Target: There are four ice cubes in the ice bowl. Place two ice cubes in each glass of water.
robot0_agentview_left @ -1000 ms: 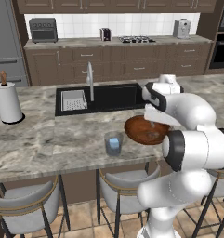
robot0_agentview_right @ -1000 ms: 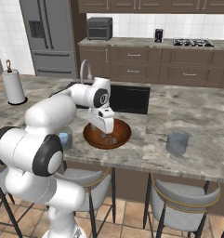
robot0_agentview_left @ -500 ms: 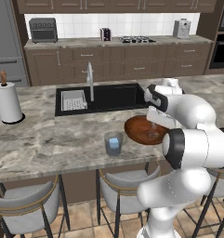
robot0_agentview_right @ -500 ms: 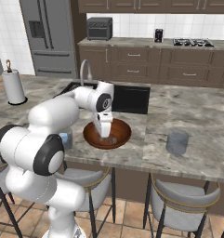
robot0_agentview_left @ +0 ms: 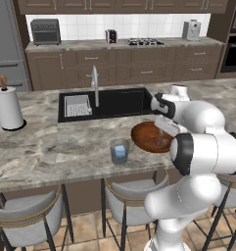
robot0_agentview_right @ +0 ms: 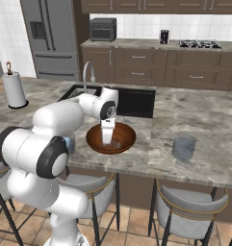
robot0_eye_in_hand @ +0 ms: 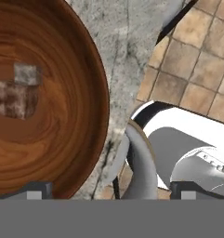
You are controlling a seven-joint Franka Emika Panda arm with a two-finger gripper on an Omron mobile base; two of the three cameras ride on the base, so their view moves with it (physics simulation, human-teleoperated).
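The reddish-brown ice bowl [robot0_agentview_left: 139,136] [robot0_agentview_right: 94,137] sits on the island counter near its front edge. My gripper [robot0_agentview_right: 107,140] [robot0_agentview_left: 164,131] points straight down into it, open, with nothing between its fingers. In the hand view the ice bowl [robot0_eye_in_hand: 76,116] lies to the left with two ice cubes [robot0_eye_in_hand: 27,74] [robot0_eye_in_hand: 13,100] on its floor, left of my gripper [robot0_eye_in_hand: 112,190]. One glass of water [robot0_agentview_left: 119,150] stands left of the bowl with a pale blue cube in it. The other glass of water [robot0_agentview_right: 184,146] stands to the bowl's right.
A black sink [robot0_agentview_left: 107,102] with a faucet [robot0_agentview_left: 95,83] lies behind the bowl. A paper-towel roll [robot0_agentview_left: 8,108] stands at the far left of the counter. Stools [robot0_agentview_right: 187,216] line the counter's front edge, one of them below my hand [robot0_eye_in_hand: 141,162].
My hand has come down a little further into the bowl. The bowl and the glasses have stayed where they were.
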